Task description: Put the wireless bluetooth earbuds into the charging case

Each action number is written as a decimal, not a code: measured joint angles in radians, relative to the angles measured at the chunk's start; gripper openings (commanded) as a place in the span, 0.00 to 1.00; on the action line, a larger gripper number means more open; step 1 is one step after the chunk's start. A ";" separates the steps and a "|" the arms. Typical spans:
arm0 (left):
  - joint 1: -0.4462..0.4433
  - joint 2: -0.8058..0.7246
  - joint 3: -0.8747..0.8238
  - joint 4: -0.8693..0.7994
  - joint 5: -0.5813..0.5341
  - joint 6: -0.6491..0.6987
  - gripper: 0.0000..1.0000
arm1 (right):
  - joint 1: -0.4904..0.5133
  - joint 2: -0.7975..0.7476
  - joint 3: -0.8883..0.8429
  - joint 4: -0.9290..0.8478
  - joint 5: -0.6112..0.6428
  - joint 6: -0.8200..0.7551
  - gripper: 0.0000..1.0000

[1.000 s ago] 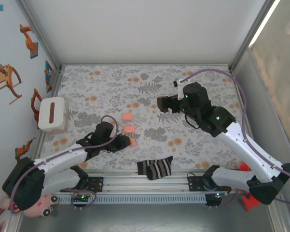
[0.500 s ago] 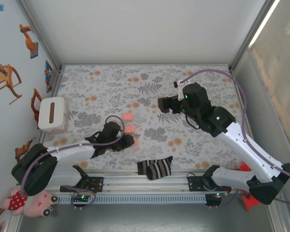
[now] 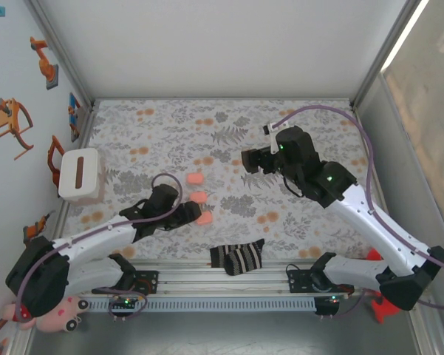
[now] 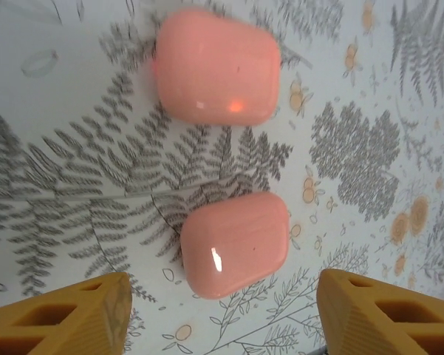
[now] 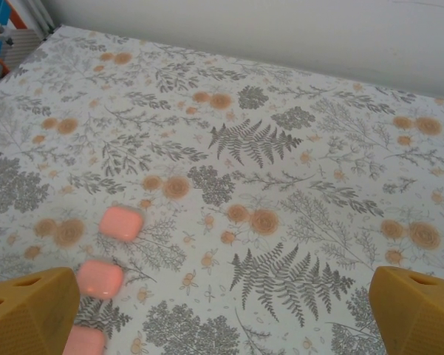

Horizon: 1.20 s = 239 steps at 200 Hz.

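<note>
Directly ahead of the left gripper, jaws apart and empty, a closed pink charging case lies flat on the fern-print cloth; the right gripper, wide open, hangs well away.

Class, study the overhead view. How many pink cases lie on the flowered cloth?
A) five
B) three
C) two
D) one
B: three pink cases lie in a short line, one behind another, on the cloth.
</note>
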 measured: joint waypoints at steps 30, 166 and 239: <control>0.105 -0.090 0.117 -0.105 -0.057 0.118 0.76 | -0.052 -0.024 -0.011 -0.017 0.026 -0.037 1.00; 0.487 0.077 0.246 0.123 -0.485 0.694 0.83 | -0.476 -0.119 -0.671 0.535 0.350 -0.275 1.00; 0.518 0.175 0.092 0.428 -0.496 0.875 0.93 | -0.544 0.202 -0.899 1.205 0.249 -0.320 1.00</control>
